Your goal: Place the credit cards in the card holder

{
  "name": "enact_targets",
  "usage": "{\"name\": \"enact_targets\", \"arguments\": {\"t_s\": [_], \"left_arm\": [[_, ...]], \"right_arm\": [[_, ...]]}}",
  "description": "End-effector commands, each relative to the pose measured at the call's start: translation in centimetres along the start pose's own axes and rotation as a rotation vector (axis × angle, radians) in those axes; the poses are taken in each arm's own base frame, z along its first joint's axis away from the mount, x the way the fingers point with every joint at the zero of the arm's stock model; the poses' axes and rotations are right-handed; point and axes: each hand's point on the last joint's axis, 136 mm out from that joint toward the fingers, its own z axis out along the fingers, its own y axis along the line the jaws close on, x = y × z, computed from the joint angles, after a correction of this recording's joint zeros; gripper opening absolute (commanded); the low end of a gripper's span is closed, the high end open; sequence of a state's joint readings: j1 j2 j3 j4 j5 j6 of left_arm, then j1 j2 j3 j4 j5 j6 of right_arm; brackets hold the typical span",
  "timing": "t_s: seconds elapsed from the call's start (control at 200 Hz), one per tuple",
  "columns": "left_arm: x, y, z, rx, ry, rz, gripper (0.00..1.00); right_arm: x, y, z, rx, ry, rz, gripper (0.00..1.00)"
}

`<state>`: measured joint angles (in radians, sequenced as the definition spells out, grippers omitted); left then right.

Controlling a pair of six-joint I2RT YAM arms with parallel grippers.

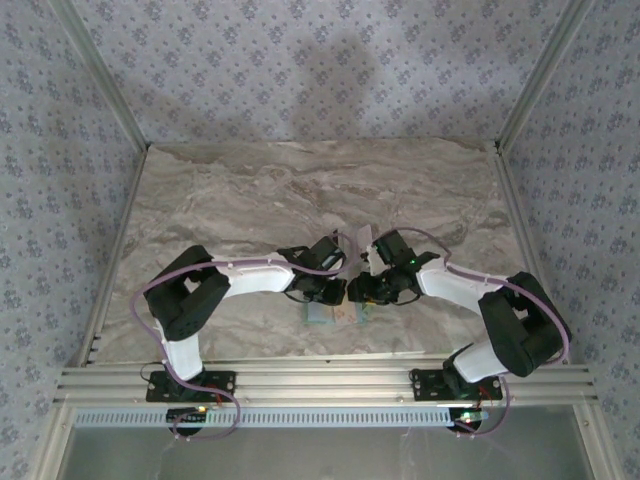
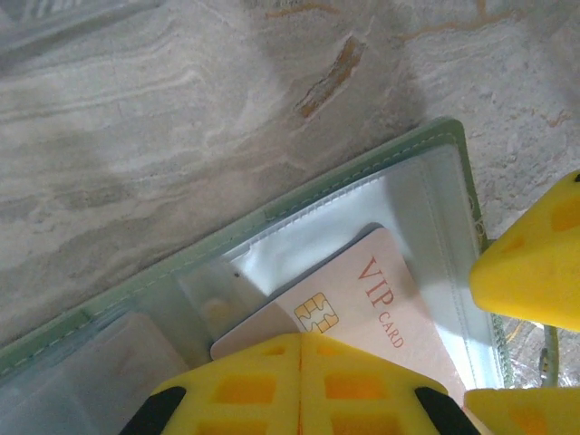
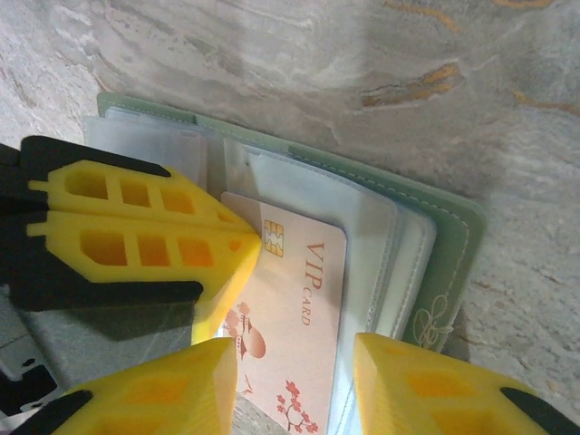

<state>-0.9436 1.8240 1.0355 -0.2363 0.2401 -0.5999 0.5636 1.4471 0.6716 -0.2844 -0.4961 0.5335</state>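
The card holder (image 3: 453, 245) (image 1: 330, 316) lies open on the marble, sage-green with clear sleeves, and its green edge (image 2: 362, 163) shows in the left wrist view. It is partly hidden under both wrists. One of the credit cards (image 3: 304, 299), pinkish and printed "VIP CARD" (image 2: 381, 299), lies flat on the sleeves. Whether its end sits inside a pocket I cannot tell. My left gripper (image 2: 301, 337) is shut, and its joined tips (image 3: 245, 243) press on the card's corner beside the chip. My right gripper (image 3: 292, 344) is open astride the card, with a gap at one side.
The holder lies near the table's front edge, between the two arm bases (image 1: 190, 385) (image 1: 455, 385). Bare marble tabletop (image 1: 300, 190) stretches behind the grippers to the patterned back wall. Metal frame rails (image 1: 110, 250) (image 1: 520, 230) run along both sides.
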Motion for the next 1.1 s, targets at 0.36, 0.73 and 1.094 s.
{"name": "enact_targets", "arguments": {"t_s": [0.36,0.73,1.094], "left_arm": [[3.9,4.3,3.9,-0.09,0.112,-0.086,0.08],[4.6,4.9,5.2,-0.073,0.125,-0.125,0.08],[4.7,5.3,5.3,-0.078,0.128,-0.131,0.08]], "right_arm": [[2.8,-2.4,0.3,0.071,0.057,0.079,0.43],[3.4,-4.5,-0.6,0.171,0.077,0.095,0.43],[3.3,-4.4,0.0,0.16,0.072,0.096,0.43]]}}
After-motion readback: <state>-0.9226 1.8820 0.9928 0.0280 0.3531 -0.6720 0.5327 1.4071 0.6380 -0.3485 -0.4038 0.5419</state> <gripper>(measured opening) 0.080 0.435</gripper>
